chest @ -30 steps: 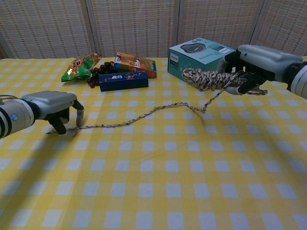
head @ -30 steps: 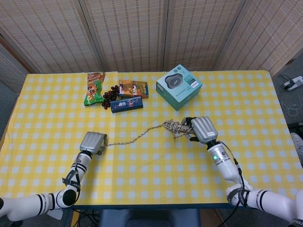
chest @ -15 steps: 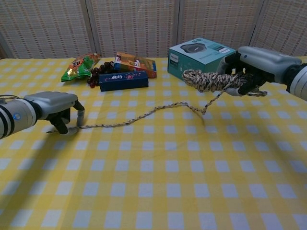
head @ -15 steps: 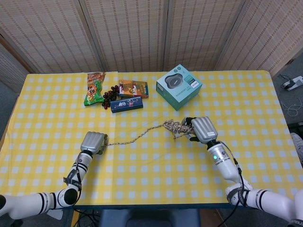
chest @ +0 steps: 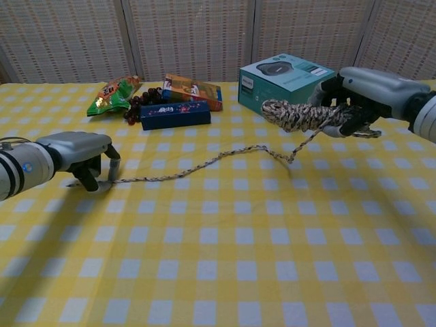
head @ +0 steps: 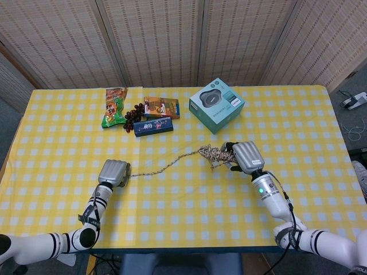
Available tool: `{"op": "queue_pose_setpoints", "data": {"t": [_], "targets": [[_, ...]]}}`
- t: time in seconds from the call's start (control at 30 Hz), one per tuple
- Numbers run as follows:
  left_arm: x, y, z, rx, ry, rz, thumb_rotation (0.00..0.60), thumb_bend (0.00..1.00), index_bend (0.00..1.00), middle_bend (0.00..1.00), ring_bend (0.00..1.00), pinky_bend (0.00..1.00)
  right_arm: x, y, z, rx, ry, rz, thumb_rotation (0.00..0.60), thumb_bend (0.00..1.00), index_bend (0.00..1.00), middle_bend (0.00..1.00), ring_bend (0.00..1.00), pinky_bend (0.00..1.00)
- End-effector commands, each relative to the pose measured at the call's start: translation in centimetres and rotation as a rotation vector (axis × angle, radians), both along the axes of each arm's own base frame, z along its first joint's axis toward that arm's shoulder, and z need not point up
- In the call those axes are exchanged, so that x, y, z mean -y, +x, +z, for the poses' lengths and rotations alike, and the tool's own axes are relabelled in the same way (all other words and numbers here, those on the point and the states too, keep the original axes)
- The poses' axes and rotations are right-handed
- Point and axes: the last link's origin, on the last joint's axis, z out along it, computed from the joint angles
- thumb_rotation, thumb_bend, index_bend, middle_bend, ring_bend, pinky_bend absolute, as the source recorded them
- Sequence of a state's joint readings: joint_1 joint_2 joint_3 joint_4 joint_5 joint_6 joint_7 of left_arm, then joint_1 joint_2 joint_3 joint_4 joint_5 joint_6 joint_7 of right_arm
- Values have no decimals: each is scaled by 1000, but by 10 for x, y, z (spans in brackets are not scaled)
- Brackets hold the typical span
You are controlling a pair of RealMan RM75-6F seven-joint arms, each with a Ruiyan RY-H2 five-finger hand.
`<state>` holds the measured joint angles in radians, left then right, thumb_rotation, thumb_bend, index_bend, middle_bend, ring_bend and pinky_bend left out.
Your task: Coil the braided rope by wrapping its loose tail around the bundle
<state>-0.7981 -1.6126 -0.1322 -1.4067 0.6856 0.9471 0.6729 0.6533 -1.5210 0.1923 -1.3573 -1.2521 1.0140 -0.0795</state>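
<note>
Presently the right hand (chest: 364, 95) grips the rope bundle (chest: 296, 114) aloft beside the teal box (chest: 283, 76), the left hand (chest: 85, 158) pinches the loose tail (chest: 204, 162) on the table; slack may snag, loosening coils.

The rope bundle (chest: 296, 114) is gripped above the table by the right hand (chest: 364, 92); its tail (chest: 204, 162) is pinched at the left hand (chest: 82, 153), fingertips down.

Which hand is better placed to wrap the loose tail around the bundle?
Probably the left hand: its fingers are at the loose tail's far end, while the right hand is occupied holding the bundle off the table.
</note>
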Motion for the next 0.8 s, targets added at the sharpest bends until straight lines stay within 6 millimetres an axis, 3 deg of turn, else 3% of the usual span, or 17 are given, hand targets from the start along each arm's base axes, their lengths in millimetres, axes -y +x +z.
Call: {"op": "queue_pose_setpoints", "data": {"t": [0.03,0.23,0.53,0.8], "targets": [[1,-1,2,1,-1,3,600,425,710,1000,1000,1000,0,0,1,-1,-1,0,600,570,716,620,565,647],[6,-1,21,50,13,-6,572,426,718,1000,1000,1000,1,5,9,29,-17,11,600,570,716,620,565,647],[15,5,84,137,95,-107,574,426,717,1000,1000,1000,5,18,19,81,-42,37,600,570,716,620,565,647],[27,24,136,289,154,-237,582,426,720,1000,1000,1000,14,40,12,113,-31,66,600,570,720,620,565,647]]}}
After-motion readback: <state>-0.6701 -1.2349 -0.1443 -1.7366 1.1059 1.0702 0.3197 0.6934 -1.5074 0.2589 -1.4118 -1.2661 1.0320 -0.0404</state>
